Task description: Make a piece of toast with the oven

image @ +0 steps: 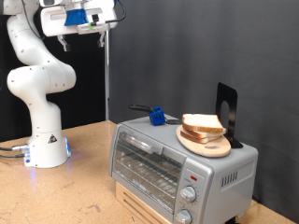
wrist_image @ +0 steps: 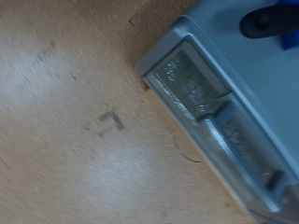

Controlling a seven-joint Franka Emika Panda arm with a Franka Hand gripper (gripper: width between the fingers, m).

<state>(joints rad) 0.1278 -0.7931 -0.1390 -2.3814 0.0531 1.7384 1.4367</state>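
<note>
Overhead, fingers hang above the wooden table.

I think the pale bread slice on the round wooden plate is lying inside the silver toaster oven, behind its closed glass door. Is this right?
Not quite. The exterior view shows the pale bread slice on the round wooden plate on top of the silver toaster oven, not inside it. The glass door is closed, as you say.
</note>
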